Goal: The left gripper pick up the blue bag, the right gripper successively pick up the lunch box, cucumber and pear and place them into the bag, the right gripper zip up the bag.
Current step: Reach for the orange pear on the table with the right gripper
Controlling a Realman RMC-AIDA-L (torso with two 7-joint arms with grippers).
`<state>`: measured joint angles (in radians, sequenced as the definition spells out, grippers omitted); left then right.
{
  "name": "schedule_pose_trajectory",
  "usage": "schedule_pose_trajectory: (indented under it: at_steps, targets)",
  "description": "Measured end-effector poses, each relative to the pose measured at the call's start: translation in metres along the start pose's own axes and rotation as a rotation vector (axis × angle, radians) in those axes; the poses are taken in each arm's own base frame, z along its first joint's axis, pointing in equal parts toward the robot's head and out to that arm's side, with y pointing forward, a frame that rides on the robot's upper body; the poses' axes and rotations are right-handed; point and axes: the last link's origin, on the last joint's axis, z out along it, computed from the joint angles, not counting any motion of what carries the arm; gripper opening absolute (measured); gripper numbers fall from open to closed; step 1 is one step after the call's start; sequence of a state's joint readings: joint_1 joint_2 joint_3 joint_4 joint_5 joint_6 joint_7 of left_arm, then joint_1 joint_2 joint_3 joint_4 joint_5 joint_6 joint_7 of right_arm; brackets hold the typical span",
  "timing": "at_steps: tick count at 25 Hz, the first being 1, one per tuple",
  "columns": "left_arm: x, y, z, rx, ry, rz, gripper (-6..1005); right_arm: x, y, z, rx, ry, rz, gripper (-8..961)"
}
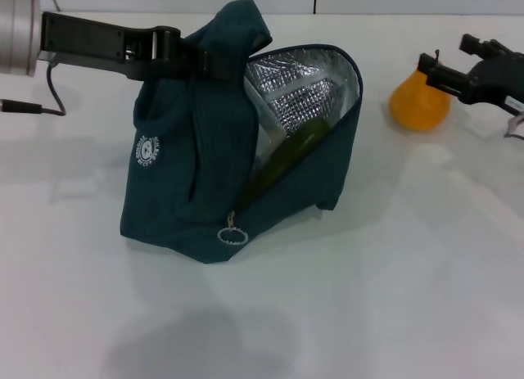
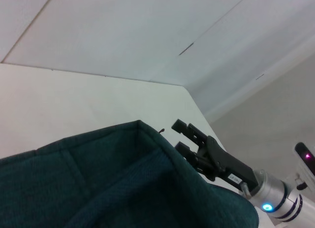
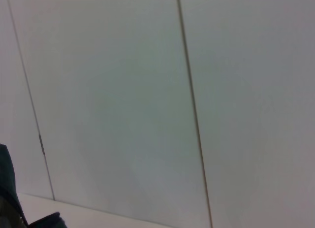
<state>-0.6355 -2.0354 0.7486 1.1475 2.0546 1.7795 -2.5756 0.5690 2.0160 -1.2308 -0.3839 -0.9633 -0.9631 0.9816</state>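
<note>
The blue bag (image 1: 188,166) stands on the white table (image 1: 393,281), its mouth open and its silver lining (image 1: 303,88) showing. My left gripper (image 1: 201,60) is shut on the fabric at the bag's top and holds it up. The bag's top also shows in the left wrist view (image 2: 123,183). A green cucumber (image 1: 286,154) leans inside the opening. The orange-yellow pear (image 1: 419,102) sits on the table right of the bag. My right gripper (image 1: 446,53) is open just above and behind the pear's top, and it also shows in the left wrist view (image 2: 178,135). The lunch box is hidden.
The zipper's ring pull (image 1: 232,234) hangs at the low front end of the bag's opening. A black cable (image 1: 49,101) runs beside the left arm. The right wrist view shows wall panels and a corner of the bag (image 3: 7,193).
</note>
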Motion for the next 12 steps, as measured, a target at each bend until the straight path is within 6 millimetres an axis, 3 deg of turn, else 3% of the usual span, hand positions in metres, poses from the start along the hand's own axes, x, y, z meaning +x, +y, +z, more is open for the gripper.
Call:
schedule_pose_trajectory:
  at_steps: [12]
  targets:
    - [0.0,0.0,0.001,-0.001,-0.001,0.002,42,-0.004,-0.006,0.015,0.058,0.037,-0.049,785]
